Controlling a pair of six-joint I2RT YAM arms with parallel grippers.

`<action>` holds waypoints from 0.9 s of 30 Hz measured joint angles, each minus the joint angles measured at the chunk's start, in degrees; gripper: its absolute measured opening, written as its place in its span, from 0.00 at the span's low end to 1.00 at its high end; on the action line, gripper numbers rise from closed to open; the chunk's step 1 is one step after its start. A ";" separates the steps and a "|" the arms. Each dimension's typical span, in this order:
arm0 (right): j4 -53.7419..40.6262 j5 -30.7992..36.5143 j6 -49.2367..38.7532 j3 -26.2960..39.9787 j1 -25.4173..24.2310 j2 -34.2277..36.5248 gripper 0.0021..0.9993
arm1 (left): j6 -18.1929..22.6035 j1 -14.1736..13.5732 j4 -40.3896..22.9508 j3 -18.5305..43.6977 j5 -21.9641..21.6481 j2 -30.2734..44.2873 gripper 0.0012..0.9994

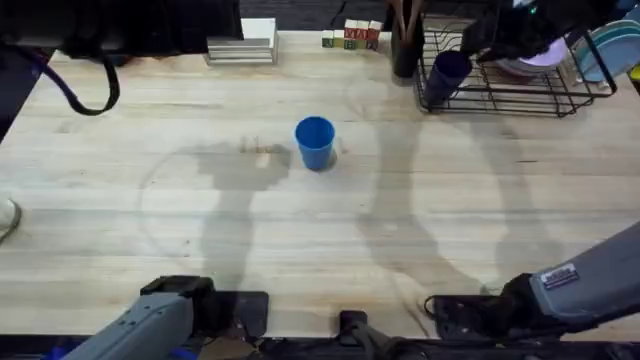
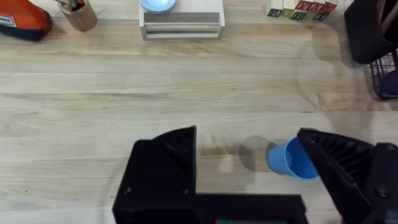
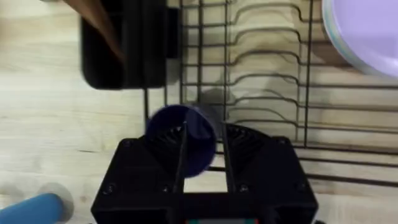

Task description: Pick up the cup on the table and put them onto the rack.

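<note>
Right gripper (image 3: 202,158), reaching over the rack (image 1: 520,95) at far right, has fingers close together, having just released a dark purple cup (image 3: 186,140) at the rack's left end. Left gripper (image 2: 249,168) hangs wide open over the far left of the table, holding nothing. Blue cup (image 1: 315,142) stands mid-table, untouched. Risk: the purple cup on the wire edge could tip out onto the table. A black utensil holder (image 1: 405,45) sits just left of the rack, crowding that end; plates (image 1: 610,50) fill the right end.

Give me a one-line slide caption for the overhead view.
Right gripper at the rack with a dark blue cup; light blue cup upright mid-table.
</note>
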 joint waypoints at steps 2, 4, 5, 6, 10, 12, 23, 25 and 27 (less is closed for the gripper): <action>-0.02 0.00 -0.01 1.24 0.62 0.00 0.34 | 0.00 0.00 0.02 0.00 0.00 0.00 0.99; -0.02 0.00 0.00 2.42 1.18 0.00 0.35 | 0.00 0.00 0.01 0.00 0.00 -0.01 0.99; -0.08 0.00 0.01 3.01 1.45 0.00 0.36 | 0.00 0.00 0.00 0.00 0.00 0.00 0.99; -0.16 0.00 0.01 3.41 1.65 0.00 0.37 | 0.00 0.00 0.00 0.00 0.00 0.00 0.99; -1.51 0.00 0.01 5.08 2.35 0.00 0.38 | 0.00 0.00 0.02 0.00 0.00 -0.01 0.99; -1.90 0.00 -0.03 5.50 2.58 -0.02 0.39 | 0.00 0.00 0.02 0.00 0.00 -0.02 0.99; -10.68 0.00 -2.41 5.64 3.13 -6.85 0.79 | 0.00 0.00 0.02 0.00 0.00 0.00 0.99; -12.41 0.00 -2.89 5.66 3.19 -8.88 0.98 | 0.00 0.00 0.00 0.00 0.00 -0.02 0.99; -14.20 0.00 -3.57 5.66 3.38 -10.82 1.00 | 0.00 0.00 0.01 0.00 0.00 0.00 0.99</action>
